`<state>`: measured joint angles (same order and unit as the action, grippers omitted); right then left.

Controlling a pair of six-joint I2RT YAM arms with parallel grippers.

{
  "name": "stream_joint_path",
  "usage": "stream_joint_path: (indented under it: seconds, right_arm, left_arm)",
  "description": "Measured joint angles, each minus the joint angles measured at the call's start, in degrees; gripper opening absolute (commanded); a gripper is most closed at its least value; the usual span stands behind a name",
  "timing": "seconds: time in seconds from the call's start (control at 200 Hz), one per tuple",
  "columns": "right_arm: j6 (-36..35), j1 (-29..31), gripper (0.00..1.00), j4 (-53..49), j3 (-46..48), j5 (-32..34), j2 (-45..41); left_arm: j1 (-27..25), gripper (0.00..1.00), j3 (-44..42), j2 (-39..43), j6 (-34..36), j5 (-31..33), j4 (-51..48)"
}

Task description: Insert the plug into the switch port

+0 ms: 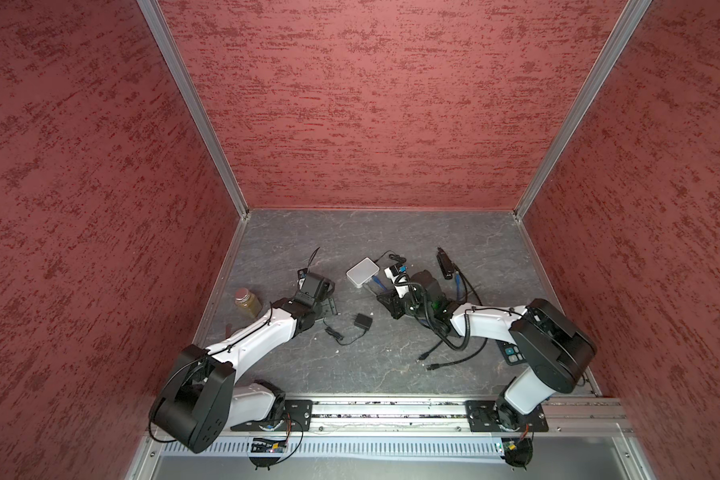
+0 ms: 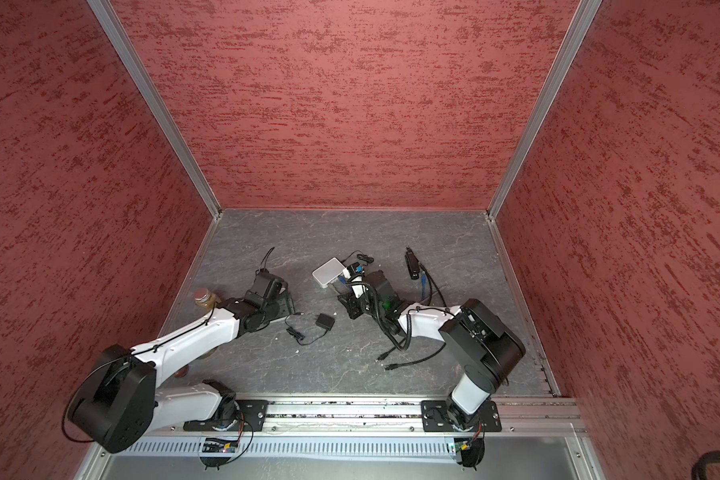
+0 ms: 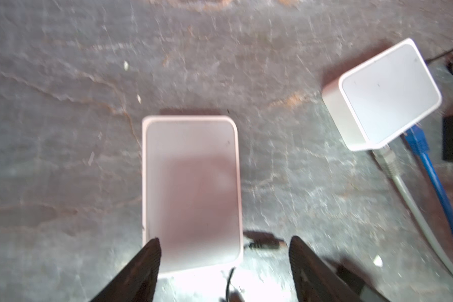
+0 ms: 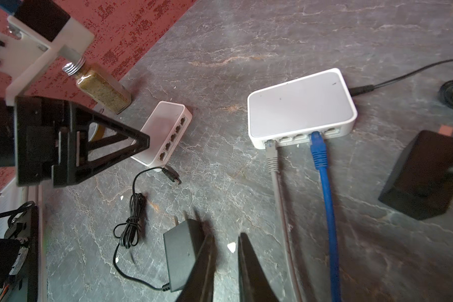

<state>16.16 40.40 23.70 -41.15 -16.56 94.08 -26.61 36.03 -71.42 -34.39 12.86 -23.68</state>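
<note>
A white switch (image 3: 191, 188) lies on the grey floor with its row of empty ports (image 4: 173, 138) facing sideways. The black barrel plug (image 3: 264, 241) lies loose on the floor by the switch's near corner and shows clearly in the right wrist view (image 4: 171, 177). Its thin cord runs to a black adapter (image 1: 363, 321). My left gripper (image 3: 224, 251) hangs open over the switch's near end and the plug and holds nothing. In both top views it hides the switch. My right gripper (image 4: 226, 236) hovers beside the adapter (image 4: 183, 256), its jaws a narrow gap apart and empty.
A second white switch (image 1: 362, 272) with a grey cable (image 4: 272, 159) and a blue cable (image 4: 322, 167) plugged in lies near the right gripper. A spice jar (image 1: 248, 302) stands by the left wall. A black box (image 4: 426, 175) and loose black cables (image 1: 445, 357) lie to the right.
</note>
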Motion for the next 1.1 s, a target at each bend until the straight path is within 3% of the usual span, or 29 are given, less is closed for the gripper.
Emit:
stream_joint_path:
  seconds: [0.245,0.496,0.576,0.877,1.102]
  right_arm:
    - [-0.1,0.0,0.19,0.0,0.0,-0.2,-0.1]
    - [-0.1,0.0,0.19,-0.3,0.0,-0.3,-0.1]
    - [-0.1,0.0,0.19,-0.7,0.0,-0.3,-0.1]
    - [-0.5,0.0,0.19,-2.9,-0.1,-0.3,-0.4]
    - [-3.8,0.0,0.19,-5.0,-0.5,-0.3,-1.6]
  left_arm:
    - [-4.2,0.64,-3.4,1.3,-4.3,-1.2,-4.0]
    - [-6.0,0.47,-3.8,-1.4,-6.2,-1.3,-2.8]
    - [-6.0,0.37,-3.8,-2.6,-6.5,-1.3,-1.6]
    - [-6.7,0.06,-3.8,-4.4,-4.5,-1.5,2.3]
    - [-9.7,0.0,-2.1,-3.6,1.6,-1.3,3.1]
